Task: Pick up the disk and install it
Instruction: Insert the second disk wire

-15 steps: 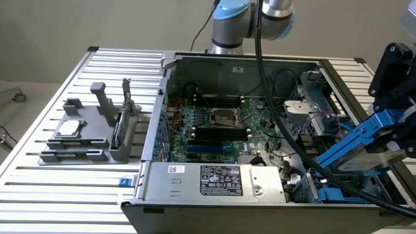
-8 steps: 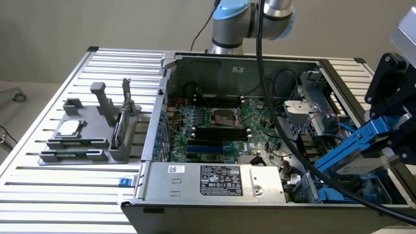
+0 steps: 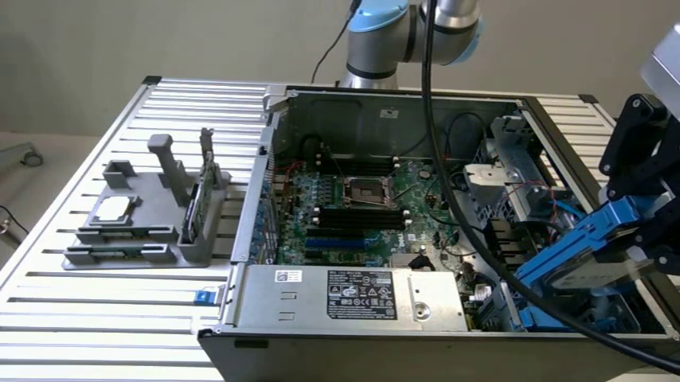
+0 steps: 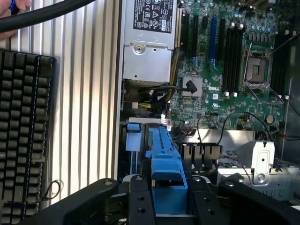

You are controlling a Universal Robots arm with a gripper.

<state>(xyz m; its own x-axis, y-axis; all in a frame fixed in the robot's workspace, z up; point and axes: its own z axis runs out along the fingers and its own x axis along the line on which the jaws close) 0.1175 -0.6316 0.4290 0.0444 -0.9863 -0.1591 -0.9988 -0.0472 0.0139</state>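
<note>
Clamping the disk (image 3: 590, 255) by its blue carrier, the jaws hold it tilted over the case (image 3: 351, 296), its label showing.

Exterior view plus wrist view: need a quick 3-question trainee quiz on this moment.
1. True or false: the disk lies flat on the grey stand.
2. Multiple choice: the disk's carrier is A) green, B) bright blue, C) red.
3. Short answer: on which side of the exterior view does the gripper hold the disk over the open computer case?

Key:
1. False. It is tilted, gripped between the black fingers, above the case's drive bay area.
2. B.
3. The exterior view's right.
</note>
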